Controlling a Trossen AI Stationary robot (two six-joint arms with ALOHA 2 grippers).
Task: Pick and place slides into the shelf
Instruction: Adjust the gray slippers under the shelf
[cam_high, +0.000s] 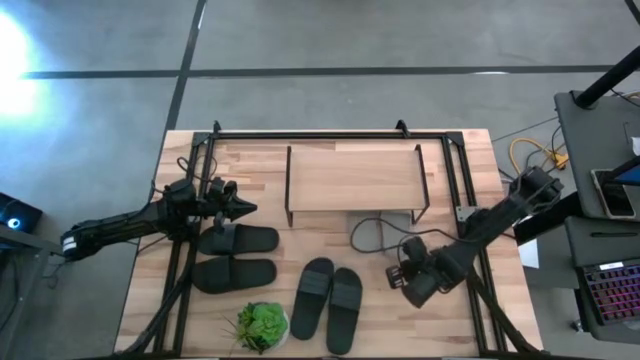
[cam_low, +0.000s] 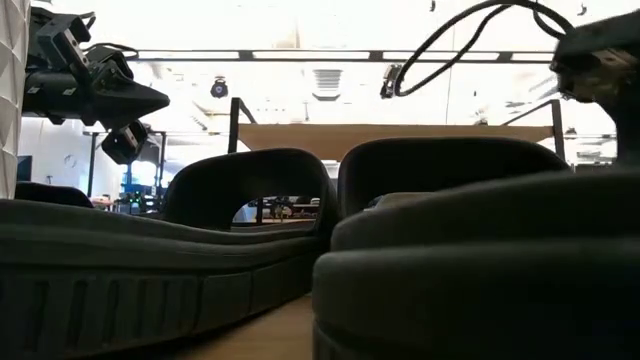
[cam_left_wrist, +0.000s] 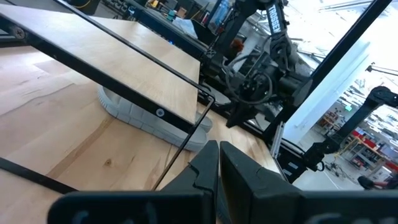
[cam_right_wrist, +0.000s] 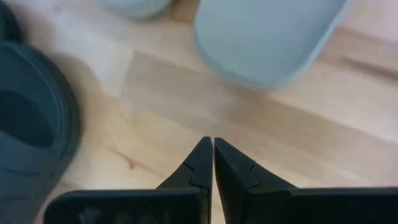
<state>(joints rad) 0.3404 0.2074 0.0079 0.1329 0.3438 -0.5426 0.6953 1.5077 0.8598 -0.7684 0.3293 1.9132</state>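
Shelf: the shelf (cam_high: 352, 178) stands at the back middle of the table (cam_high: 140, 285).
Grey slides: the light grey pair (cam_high: 385, 219) is already under the shelf - only the heel ends stick out at the front.
Black slides: 2 black slides (cam_high: 236, 256) lie side by side near the left edge, just by the left arm.
Charcoal slides: 2 charcoal slides (cam_high: 328, 303) lie at the front middle, beside the plant (cam_high: 262, 325).
Left gripper: the left gripper (cam_high: 243, 209) hangs above the black pair, pinched closed, holding nothing.
Right gripper: the right gripper (cam_right_wrist: 213, 151) is low over bare wood between the charcoal and grey pairs - closed too, and empty.
How they handle: they look light, soft and bendy, a bit rubbery, so not slippery and not easy to break.
Where to grab: I think the wide strap is best - 1 finger under it, 1 on top. The gripper must open first.
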